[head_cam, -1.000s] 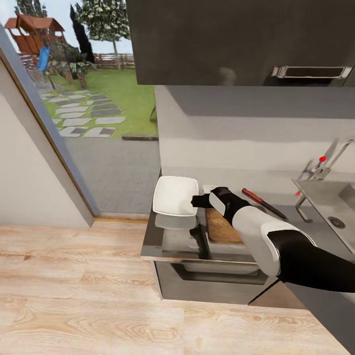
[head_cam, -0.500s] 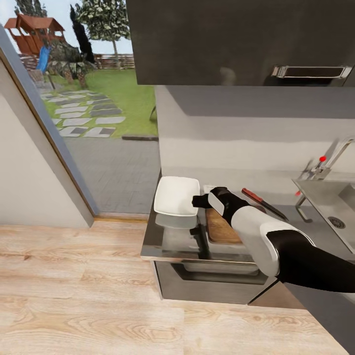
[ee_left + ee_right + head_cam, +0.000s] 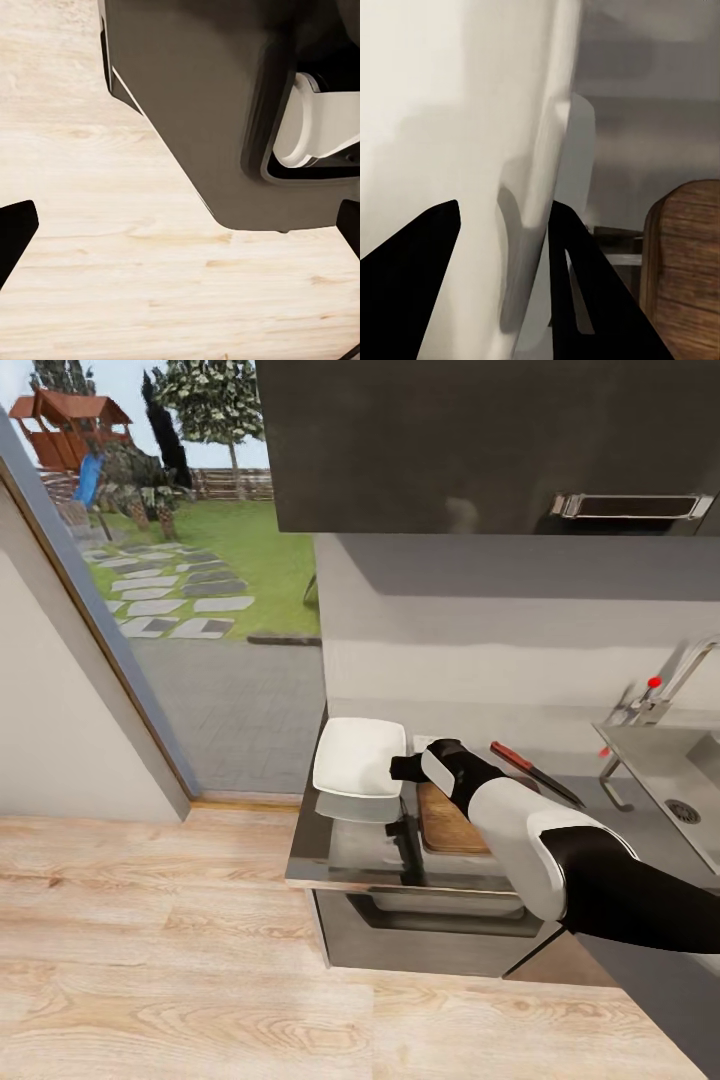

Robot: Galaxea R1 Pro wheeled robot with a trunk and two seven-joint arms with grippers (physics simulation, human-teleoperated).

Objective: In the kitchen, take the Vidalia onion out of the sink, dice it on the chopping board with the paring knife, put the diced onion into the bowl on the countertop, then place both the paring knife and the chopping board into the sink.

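My right gripper (image 3: pixel 403 767) is shut on the right rim of the white squarish bowl (image 3: pixel 358 757), holding it just above the left end of the grey countertop (image 3: pixel 340 855). In the right wrist view the bowl's rim (image 3: pixel 544 187) runs between the two black fingers (image 3: pixel 412 285). The brown chopping board (image 3: pixel 450 822) lies under my forearm, and its edge (image 3: pixel 686 255) shows beside the bowl. The paring knife (image 3: pixel 535 773) lies behind the board. The sink (image 3: pixel 665 755) with its tap (image 3: pixel 660 695) is at the far right. No onion is in view. My left gripper (image 3: pixel 180 232) is open over the floor.
A dark wall cabinet (image 3: pixel 480 440) hangs over the counter. A glass door (image 3: pixel 170 580) to the garden is at the left, with wood floor (image 3: pixel 150 960) in front. Dark cabinet fronts (image 3: pixel 430 935) stand under the countertop.
The bowl in my right gripper has shifted very slightly to the right. Nothing else has visibly moved.
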